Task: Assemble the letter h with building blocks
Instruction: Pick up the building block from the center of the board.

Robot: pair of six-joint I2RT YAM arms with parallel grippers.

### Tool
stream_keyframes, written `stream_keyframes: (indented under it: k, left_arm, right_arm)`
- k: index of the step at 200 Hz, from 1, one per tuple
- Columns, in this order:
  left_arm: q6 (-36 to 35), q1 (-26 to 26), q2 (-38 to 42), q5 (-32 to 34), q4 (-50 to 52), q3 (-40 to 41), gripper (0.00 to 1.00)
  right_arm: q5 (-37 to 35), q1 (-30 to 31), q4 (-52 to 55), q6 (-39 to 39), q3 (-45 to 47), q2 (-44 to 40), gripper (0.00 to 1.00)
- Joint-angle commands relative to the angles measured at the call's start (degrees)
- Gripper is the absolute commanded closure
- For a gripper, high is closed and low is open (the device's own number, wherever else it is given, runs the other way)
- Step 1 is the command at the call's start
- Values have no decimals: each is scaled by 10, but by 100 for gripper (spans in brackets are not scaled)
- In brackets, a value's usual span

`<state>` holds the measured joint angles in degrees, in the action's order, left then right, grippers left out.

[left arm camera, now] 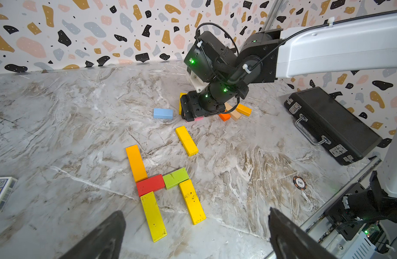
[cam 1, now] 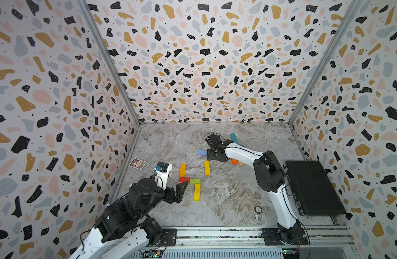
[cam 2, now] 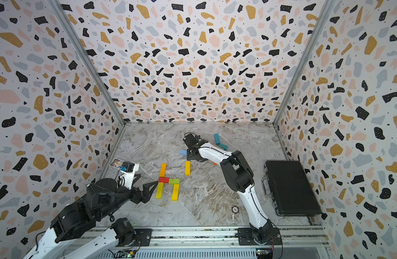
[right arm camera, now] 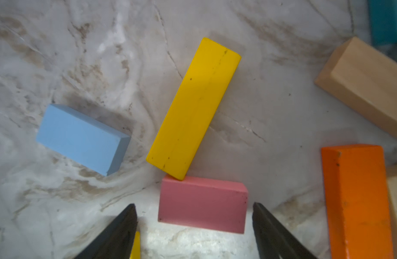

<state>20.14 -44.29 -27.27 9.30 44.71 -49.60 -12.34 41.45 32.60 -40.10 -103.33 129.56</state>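
Note:
Several building blocks lie joined near the table's middle: an orange bar (left arm camera: 136,162), a red one (left arm camera: 150,185), a green one (left arm camera: 175,177) and two yellow bars (left arm camera: 153,216) (left arm camera: 192,204). A loose yellow bar (cam 1: 207,167) lies just beyond them. My left gripper (left arm camera: 196,215) hovers open and empty near the two yellow bars. My right gripper (right arm camera: 194,206) points down with its jaws open on either side of a pink block (right arm camera: 202,201), a gap showing on each side. Around it lie a yellow bar (right arm camera: 193,107), a light blue block (right arm camera: 81,139), an orange block (right arm camera: 358,201) and a tan block (right arm camera: 367,87).
A black case (cam 1: 314,188) lies at the right edge of the table. A picture card (cam 1: 137,163) sits by the left wall and a poker chip (cam 1: 257,209) near the front. Teal blocks (cam 2: 217,139) lie behind the right arm. Patterned walls close three sides.

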Motion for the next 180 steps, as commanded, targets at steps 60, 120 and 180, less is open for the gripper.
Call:
stream_keyframes:
  k: [60, 120, 180]
  left_arm:
    - [-7, 4, 4, 1, -22, 6, 1]
    - [-7, 4, 2, 3, -22, 6, 1]
    - [-7, 4, -2, 6, -20, 4, 1]
  right_arm:
    - [-4, -12, 9, -7, -15, 18, 26]
    - [-4, -13, 3, 3, -6, 24, 30]
    - [-8, -8, -32, 43, 66, -66, 44]
